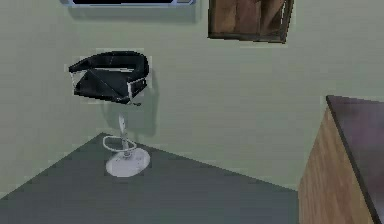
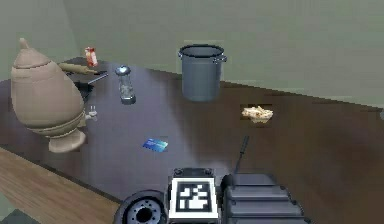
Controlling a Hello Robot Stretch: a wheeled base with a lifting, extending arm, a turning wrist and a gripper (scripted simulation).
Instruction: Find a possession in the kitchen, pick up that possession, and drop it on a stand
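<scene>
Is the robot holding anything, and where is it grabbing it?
Cannot tell: the gripper sits at the arm side view's bottom edge, and its far end can't be made out.

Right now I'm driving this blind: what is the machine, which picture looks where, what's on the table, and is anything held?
It is a wheeled robot with one extending arm ending in a two-finger tool. The forward view looks ahead: a black bar stool, a wooden counter at that view's right. The arm side view looks sideways over a dark table with a large beige lidded jar, a grey pot, a small shaker, a blue card and a yellowish morsel. The tool sits at its bottom edge; I cannot tell whether it holds anything.
</scene>
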